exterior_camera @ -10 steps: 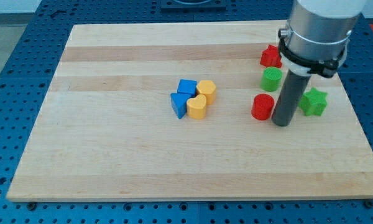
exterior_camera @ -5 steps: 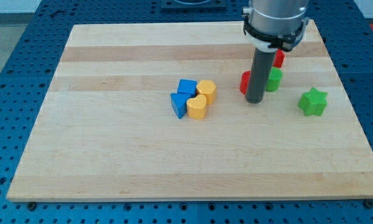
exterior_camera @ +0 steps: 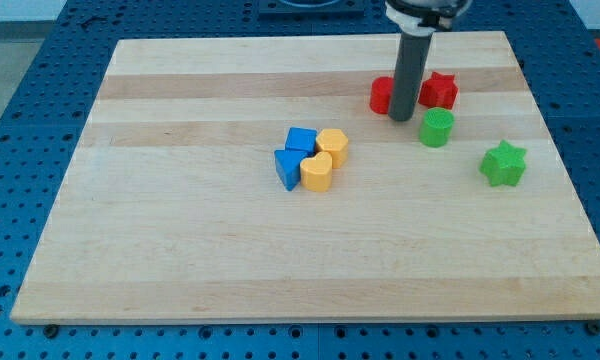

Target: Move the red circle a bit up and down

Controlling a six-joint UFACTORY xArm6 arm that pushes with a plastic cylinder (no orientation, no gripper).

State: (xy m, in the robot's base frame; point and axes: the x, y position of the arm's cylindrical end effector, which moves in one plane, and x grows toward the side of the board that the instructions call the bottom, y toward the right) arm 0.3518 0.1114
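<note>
The red circle (exterior_camera: 382, 95) sits near the view's top right of the wooden board (exterior_camera: 180, 250), partly hidden behind my rod. My tip (exterior_camera: 401, 116) rests on the board just at the circle's lower right, touching or nearly touching it. A red star (exterior_camera: 440, 90) lies right of the rod. A green cylinder (exterior_camera: 437, 128) stands just below and right of the tip.
A green star (exterior_camera: 504, 163) lies at the right. In the board's middle sit a cluster of two blue blocks (exterior_camera: 295, 155), a yellow hexagon (exterior_camera: 333, 144) and a yellow heart (exterior_camera: 317, 173).
My tip moved up and to the left, and the red circle went with it, from beside the green star's level up to beside the red star. The other blocks stayed put.
</note>
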